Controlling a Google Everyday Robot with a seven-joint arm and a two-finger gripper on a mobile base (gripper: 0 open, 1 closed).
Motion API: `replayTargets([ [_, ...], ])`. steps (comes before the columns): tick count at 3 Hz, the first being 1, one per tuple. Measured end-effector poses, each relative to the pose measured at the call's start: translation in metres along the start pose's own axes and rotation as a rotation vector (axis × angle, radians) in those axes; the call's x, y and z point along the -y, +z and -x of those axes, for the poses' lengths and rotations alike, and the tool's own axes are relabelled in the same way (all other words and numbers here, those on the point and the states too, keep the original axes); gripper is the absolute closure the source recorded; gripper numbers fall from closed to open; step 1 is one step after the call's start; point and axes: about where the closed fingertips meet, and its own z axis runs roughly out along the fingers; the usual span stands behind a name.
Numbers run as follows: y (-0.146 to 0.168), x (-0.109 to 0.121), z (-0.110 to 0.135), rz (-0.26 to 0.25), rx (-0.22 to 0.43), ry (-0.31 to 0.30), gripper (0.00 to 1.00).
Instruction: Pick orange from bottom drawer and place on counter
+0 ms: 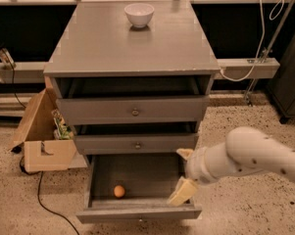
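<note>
The orange (119,191) lies on the dark floor of the bottom drawer (137,213), which is pulled open; it sits near the front left. The counter (132,43) is the grey top of the cabinet. My gripper (183,175) is at the end of the white arm coming from the right. It hangs over the right side of the open bottom drawer, to the right of the orange and apart from it. Its cream fingers (182,192) are spread apart and hold nothing.
A white bowl (139,14) stands at the back of the counter. The two upper drawers (135,110) are slightly pulled out. An open cardboard box (41,136) sits on the floor left of the cabinet, with a black cable beside it.
</note>
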Motion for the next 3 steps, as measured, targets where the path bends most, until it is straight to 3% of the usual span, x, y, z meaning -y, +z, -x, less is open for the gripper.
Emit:
replayTargets([
  [1,0.053,0.0,-0.02,-0.029,-0.03,-0.043,0.0],
  [2,0.119,0.014,-0.025,-0.051,0.005,-0.047,0.0],
  [3,0.121,0.015,-0.026,-0.051,0.006,-0.046,0.0],
])
